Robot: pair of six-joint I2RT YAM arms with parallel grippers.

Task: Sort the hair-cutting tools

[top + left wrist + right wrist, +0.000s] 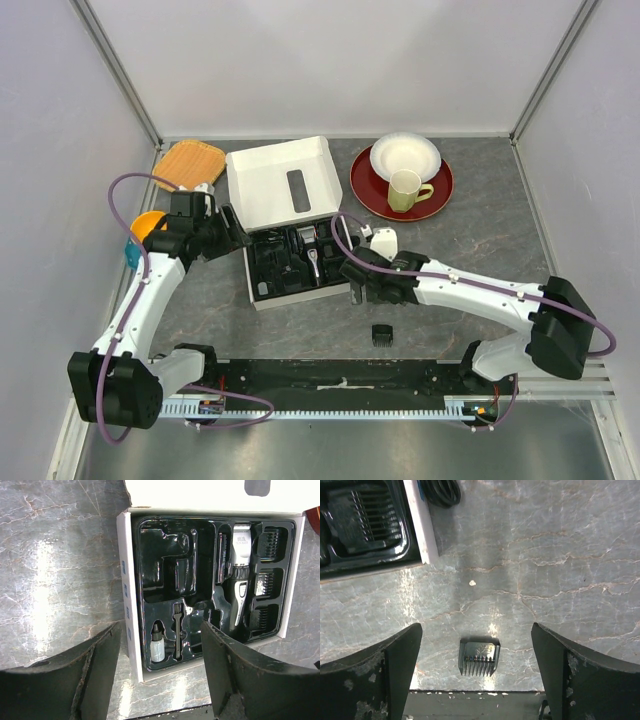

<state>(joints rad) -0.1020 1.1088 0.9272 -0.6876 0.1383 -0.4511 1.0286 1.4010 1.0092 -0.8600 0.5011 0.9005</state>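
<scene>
One comb attachment (pixel 479 657) lay alone on the table (pixel 560 555), below the right gripper (pixel 476 632), its fingers spread wide and empty. The clipper (pixel 239 580) and brush (pixel 177 632) sat in the black tray (pixel 165 555), where the left gripper (pixel 161 626) hovered, fingers spread, holding nothing

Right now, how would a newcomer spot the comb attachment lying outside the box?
Start at the white box mid-table. Nearer the arm bases, a small black comb attachment lies alone on the bare tabletop; the other combs sit in the tray.
</scene>
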